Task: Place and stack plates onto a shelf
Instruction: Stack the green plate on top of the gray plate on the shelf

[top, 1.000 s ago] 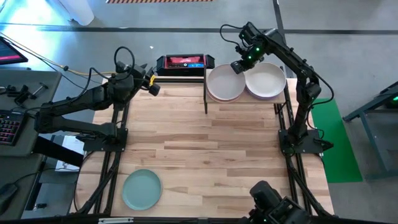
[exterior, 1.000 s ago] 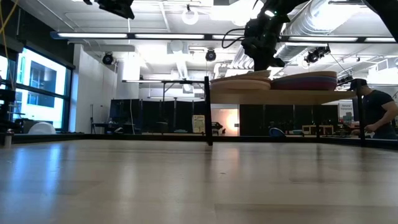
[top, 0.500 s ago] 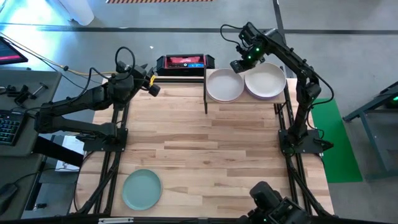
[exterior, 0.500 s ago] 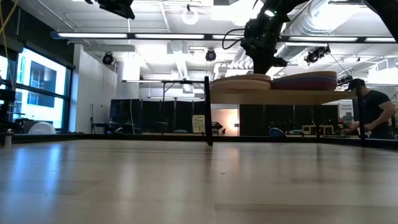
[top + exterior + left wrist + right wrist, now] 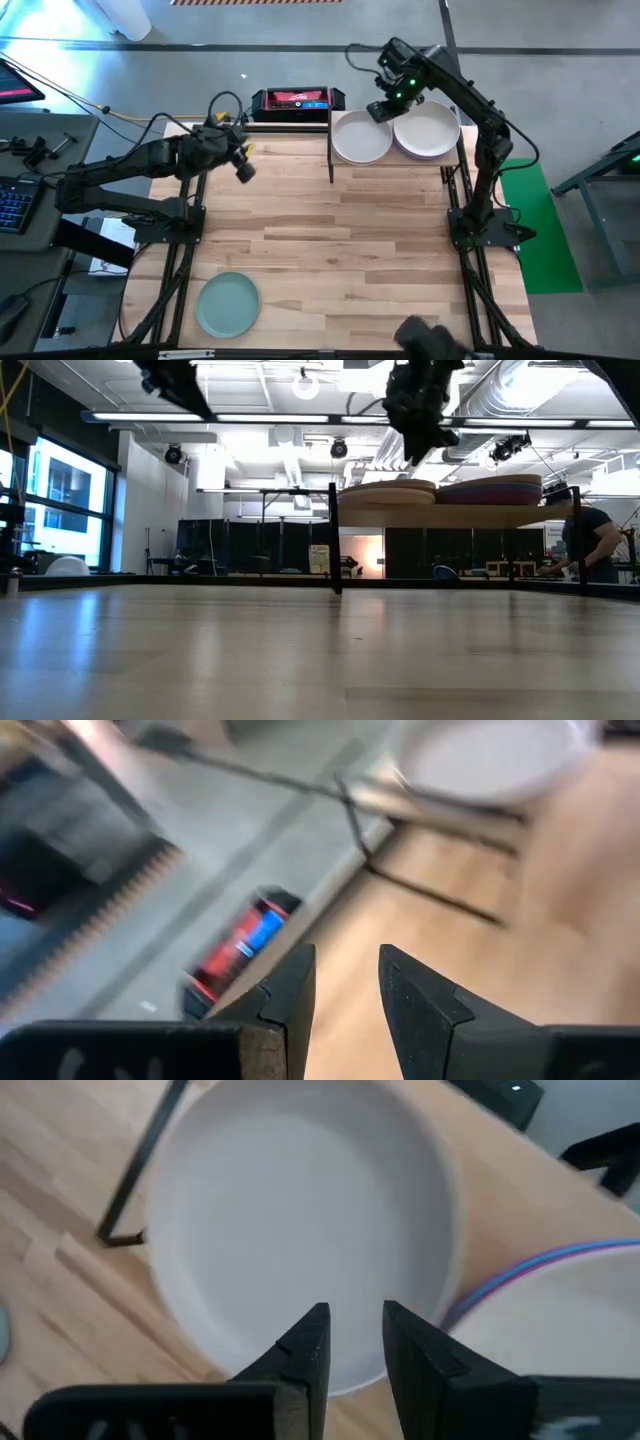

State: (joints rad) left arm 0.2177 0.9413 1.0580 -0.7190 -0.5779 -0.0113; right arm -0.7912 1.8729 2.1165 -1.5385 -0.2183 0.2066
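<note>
1. A large wooden table (image 5: 330, 240) fills the scene, with two dark arms reaching over its far half.
2. The shelf (image 5: 440, 165) stands at the far right corner, carrying two stacks of plates side by side.
3. The left stack (image 5: 358, 140) shows a pale top plate; the right stack (image 5: 430, 135) shows a whitish top plate with purple and blue rims beneath.
4. One teal-green plate (image 5: 228, 305) lies alone at the near left of the table, not yet shelved.
5. The right claw (image 5: 382, 108) has risen from the left stack since a second ago, its fingers slightly apart and empty: that plate looks delivered.
6. The left claw (image 5: 244, 160) has moved nearer and lower over the far left table, narrowly spread and empty, probably starting for the teal-green plate.
</note>
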